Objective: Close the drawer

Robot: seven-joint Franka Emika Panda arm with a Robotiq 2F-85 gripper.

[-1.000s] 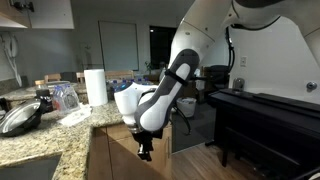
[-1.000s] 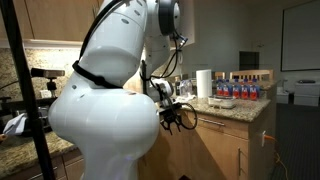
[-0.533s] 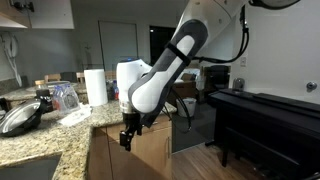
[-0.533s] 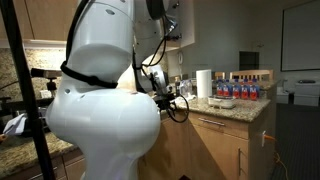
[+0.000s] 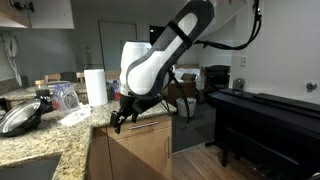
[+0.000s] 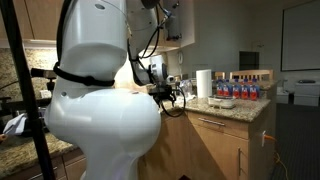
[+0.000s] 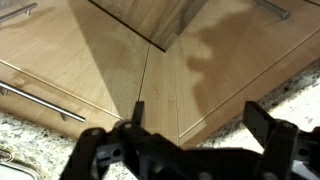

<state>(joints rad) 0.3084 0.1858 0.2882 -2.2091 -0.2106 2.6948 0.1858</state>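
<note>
In the wrist view I see light-brown wooden fronts with thin seams between them. The drawer front (image 7: 60,60) at the left carries a long silver bar handle (image 7: 40,103). A white tray's corner shows at the lower left, and the fronts look flush. My gripper (image 7: 200,122) is open and empty, with its fingers (image 7: 265,125) over the speckled granite counter edge (image 7: 290,95). In an exterior view the gripper (image 5: 120,118) hangs at the counter's corner, just above the wood cabinet (image 5: 140,145). In an exterior view the gripper (image 6: 170,96) is partly hidden behind the robot's white body.
A paper towel roll (image 5: 95,86), water bottles (image 5: 65,96) and a pan lid (image 5: 20,118) stand on the granite counter (image 5: 40,140). A black piano (image 5: 260,110) stands across the aisle. Bottles (image 6: 245,88) line the counter's far end.
The arm has risen. The gripper moved up and toward the counter, from in front of the cabinet face to the counter's edge height.
</note>
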